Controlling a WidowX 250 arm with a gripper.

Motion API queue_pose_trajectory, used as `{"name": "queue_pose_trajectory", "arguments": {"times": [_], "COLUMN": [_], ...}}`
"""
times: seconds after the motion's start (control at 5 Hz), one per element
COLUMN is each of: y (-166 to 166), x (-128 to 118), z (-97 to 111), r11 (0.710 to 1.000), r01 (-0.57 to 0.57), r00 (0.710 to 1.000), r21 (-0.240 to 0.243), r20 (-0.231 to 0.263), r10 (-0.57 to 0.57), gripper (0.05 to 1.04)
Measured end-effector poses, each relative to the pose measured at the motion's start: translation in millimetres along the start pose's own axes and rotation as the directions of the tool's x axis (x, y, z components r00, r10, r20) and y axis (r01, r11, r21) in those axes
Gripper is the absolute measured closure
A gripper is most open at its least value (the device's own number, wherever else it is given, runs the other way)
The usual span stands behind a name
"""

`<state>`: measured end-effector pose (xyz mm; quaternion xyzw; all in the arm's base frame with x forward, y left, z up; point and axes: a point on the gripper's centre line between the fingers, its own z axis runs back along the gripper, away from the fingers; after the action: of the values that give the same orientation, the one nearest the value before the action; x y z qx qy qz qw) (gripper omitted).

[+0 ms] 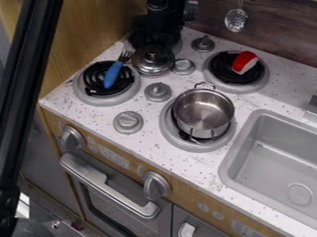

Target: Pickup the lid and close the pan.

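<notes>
So the round silver metal pan point(203, 113) is parked on the front round grey-and-black burner point(186, 145), left of the rectangular grey sink point(248, 167). Behind-left of the pan, the round silver metal lid point(149, 67) is placed. A blue-handled metal fork point(112, 75) is laid on the left burner point(79, 89).

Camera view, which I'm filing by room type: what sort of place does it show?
Most likely a kitchen, perhaps a toy one: a metal pan sits on a stove burner, and a grey sink is set to the right of them.
</notes>
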<state>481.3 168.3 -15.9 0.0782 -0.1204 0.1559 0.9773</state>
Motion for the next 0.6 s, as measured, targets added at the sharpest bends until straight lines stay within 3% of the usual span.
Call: {"name": "queue_pose_trajectory", "arguments": {"times": [0.4, 0.6], "y": [4.9, 3.8], "x": [-3.5, -3.5], "z": [-3.7, -4.1], "r11": [1.000, 1.000], "r01": [-0.005, -0.002], "r00": [1.000, 1.000], "r21": [0.006, 0.000], "r20": [-0.030, -0.031], "r10": [0.006, 0.002], "gripper": [0.685, 0.827]}}
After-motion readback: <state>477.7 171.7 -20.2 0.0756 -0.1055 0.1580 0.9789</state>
